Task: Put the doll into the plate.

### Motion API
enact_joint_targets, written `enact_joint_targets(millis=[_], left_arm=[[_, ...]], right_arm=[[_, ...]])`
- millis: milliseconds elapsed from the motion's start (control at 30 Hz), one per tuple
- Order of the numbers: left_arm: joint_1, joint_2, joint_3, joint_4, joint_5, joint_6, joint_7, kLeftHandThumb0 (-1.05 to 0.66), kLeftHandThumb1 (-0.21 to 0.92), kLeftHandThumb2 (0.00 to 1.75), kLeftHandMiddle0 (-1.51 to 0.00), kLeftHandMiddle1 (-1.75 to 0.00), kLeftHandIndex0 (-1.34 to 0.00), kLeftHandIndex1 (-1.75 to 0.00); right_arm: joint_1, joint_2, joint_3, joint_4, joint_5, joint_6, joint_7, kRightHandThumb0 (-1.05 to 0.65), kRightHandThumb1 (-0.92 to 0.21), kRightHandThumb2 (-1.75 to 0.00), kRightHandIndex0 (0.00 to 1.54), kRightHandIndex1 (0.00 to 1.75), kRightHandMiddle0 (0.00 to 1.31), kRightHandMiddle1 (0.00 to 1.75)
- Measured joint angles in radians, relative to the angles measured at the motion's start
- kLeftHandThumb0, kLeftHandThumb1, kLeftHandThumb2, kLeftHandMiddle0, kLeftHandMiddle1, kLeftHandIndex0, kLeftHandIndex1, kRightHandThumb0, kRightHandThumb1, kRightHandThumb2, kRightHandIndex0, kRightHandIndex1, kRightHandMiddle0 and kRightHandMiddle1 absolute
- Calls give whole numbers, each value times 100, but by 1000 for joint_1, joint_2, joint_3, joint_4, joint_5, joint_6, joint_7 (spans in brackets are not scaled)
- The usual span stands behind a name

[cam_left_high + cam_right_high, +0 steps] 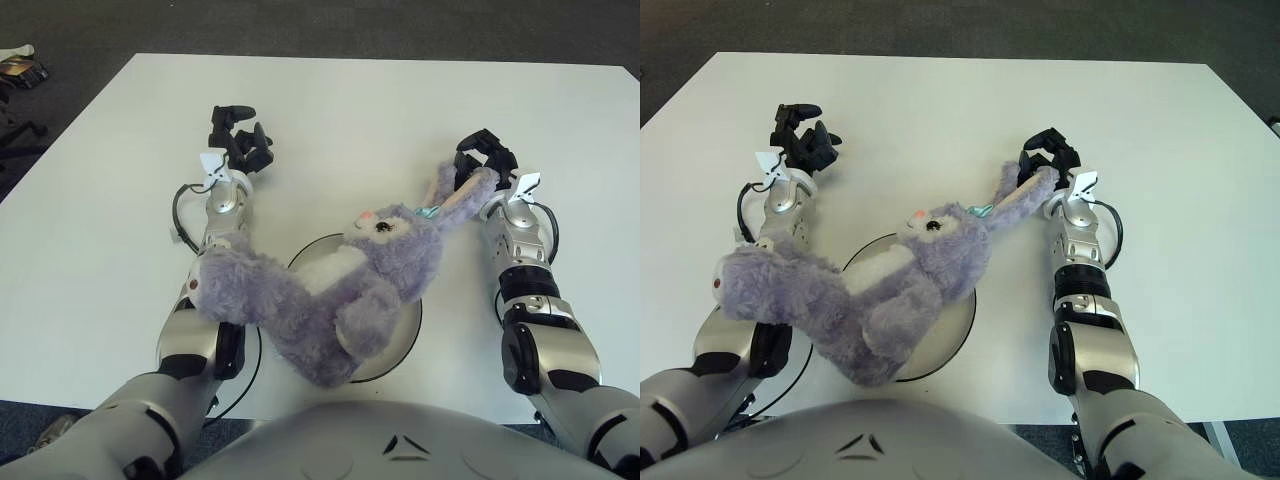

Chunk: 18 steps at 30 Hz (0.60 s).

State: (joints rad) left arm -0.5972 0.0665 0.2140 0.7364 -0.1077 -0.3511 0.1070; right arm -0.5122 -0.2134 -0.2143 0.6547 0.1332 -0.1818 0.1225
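Purple doll (340,290) across plate (405,330)

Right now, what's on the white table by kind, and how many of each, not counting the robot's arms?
Plush doll: 1, a purple bunny lying across the plate, one ear at the right robot hand.
Plate: 1, white and round, under the doll.
Left robot hand holds nothing.
Total: 2

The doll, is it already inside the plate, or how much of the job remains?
Mostly done: the doll lies across the plate, body over it. In hand: the right hand is at the ear tip; whether it grips is unclear. The left hand shows mostly closed beyond the doll. Left: one leg overhangs onto the left forearm.
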Motion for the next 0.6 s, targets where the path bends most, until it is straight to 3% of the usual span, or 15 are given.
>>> enact_joint_targets(millis=[167,600], left_arm=[[18,-7,-9,-22,4,0,1,-1,40,123,-61,-170,-29,-175],[62,-35,-32,-81,15,11,4,-1,37,127,-62,-172,-31,-175]], right_arm=[[33,8,14,-85,0,62,-3,-1,-3,-164,80,175,65,170],[136,33,65,-365,5,295,-2,-2,1,-159,86,175,80,143]])
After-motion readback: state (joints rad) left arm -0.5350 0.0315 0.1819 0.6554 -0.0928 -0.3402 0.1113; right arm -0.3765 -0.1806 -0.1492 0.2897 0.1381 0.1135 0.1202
